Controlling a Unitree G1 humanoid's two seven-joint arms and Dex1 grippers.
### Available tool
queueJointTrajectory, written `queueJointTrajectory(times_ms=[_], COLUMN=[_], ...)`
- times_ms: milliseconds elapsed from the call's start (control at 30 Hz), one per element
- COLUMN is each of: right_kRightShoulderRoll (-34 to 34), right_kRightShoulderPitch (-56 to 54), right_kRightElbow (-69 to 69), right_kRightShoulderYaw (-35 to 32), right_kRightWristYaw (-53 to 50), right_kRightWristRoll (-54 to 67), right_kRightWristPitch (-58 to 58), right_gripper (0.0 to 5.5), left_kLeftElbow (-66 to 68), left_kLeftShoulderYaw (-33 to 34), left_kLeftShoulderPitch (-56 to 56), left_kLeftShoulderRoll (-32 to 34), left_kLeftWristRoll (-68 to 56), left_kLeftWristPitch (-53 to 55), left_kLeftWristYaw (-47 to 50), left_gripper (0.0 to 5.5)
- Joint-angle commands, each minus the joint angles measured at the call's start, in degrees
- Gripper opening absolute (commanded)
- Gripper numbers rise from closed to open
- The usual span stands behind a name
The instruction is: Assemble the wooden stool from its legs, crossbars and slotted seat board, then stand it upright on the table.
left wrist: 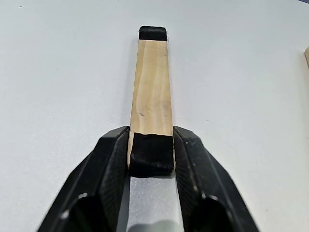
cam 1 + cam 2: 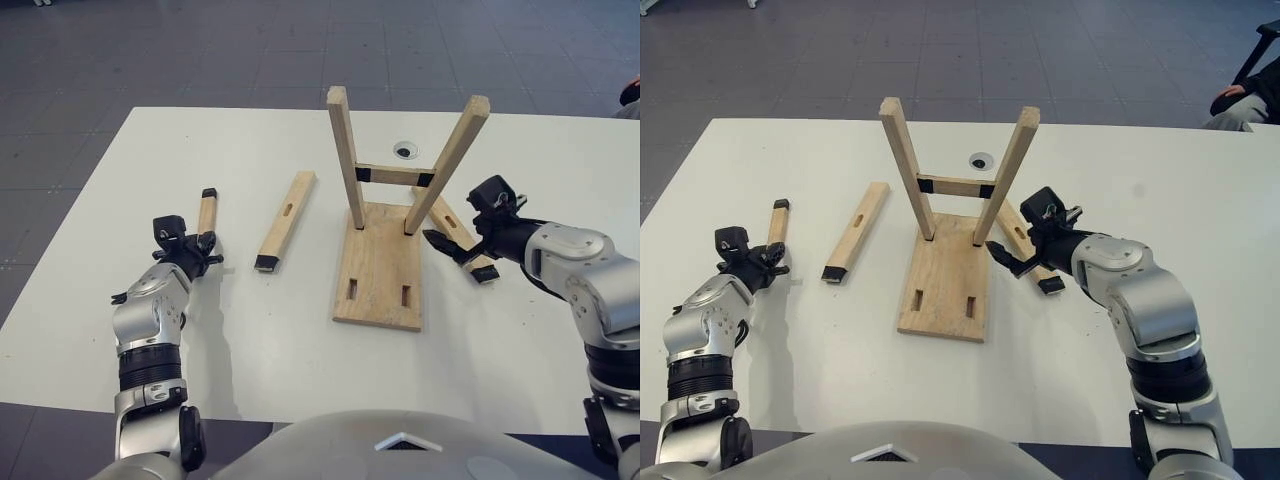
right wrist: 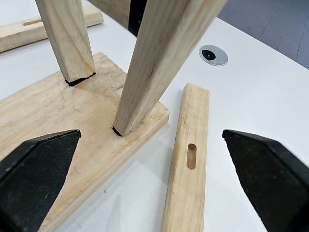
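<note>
Left hand (image 1: 150,145) clenches the capped end of a loose crossbar (image 1: 152,87) on the counter (image 2: 500,350), right hand (image 3: 152,133) gapes over a loose leg (image 3: 190,145) beside the seat board (image 2: 380,280), which carries two upright legs (image 2: 345,150) and a fitted crossbar (image 2: 395,175), so seemingly half done, with two slots (image 2: 352,288) empty and a spare leg (image 2: 285,220) waiting.

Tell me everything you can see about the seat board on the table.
The seat board is a pale, rectangular wooden plank lying flat on the white table. A left leg and a right leg stand in its far slots, splaying apart upward, joined by a crossbar with black ends. Its two near slots are empty. A loose leg lies just off its right edge, not touching it. The open right gripper hovers above that loose leg.
</note>
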Motion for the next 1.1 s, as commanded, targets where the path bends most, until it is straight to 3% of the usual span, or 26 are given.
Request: queueJointTrajectory(times_ms=[33, 200, 267, 433, 533, 700, 800, 1100], right_kRightShoulderRoll=[0.4, -0.9, -0.1, 9.3, 13.9, 24.9, 27.1, 25.7], right_kRightShoulderPitch=[-1.9, -3.5, -7.7, -31.9, -47.8, -54.2, -54.2, -56.4], right_kRightElbow=[-0.5, -1.3, 1.2, 11.5, 19.0, 25.3, 26.7, 31.6], right_kRightShoulderYaw=[-1.7, -3.9, -8.2, -34.8, -43.1, -36.8, -35.1, -34.6], right_kRightWristYaw=[-0.4, 1.7, 1.6, 2.8, 0.2, -4.7, -5.9, -7.0], right_kRightWristRoll=[0.5, 2.8, 4.6, 22.1, 25.6, 24.8, 25.3, 26.7], right_kRightWristPitch=[1.3, 3.6, 5.0, 23.7, 29.6, 26.1, 24.5, 18.4], right_gripper=[5.50, 5.50, 5.50, 5.50, 5.50, 5.50, 5.50, 5.50], left_kLeftElbow=[1.5, -8.8, -13.1, -24.6, -31.4, -39.3, -43.1, -45.3], left_kLeftShoulderYaw=[-0.6, 4.9, 6.5, 6.2, 2.4, -12.7, -19.5, -24.6], left_kLeftShoulderPitch=[2.1, 0.6, -2.0, -8.9, -14.7, -27.1, -30.9, -30.6], left_kLeftShoulderRoll=[-2.1, -2.5, -1.5, 2.7, 4.9, 3.7, 1.4, -2.2], left_kLeftWristRoll=[-0.4, -0.4, 0.6, 5.9, 6.9, 4.8, 3.6, 3.4], left_kLeftWristPitch=[2.7, 1.8, 1.8, -0.3, -1.5, -1.0, 0.8, 3.7], left_kLeftWristYaw=[-0.2, 7.3, 10.7, 15.4, 12.7, 3.3, 0.4, -1.3], left_gripper=[1.34, 1.34, 1.34, 1.34, 1.34, 1.34, 1.34, 1.34])
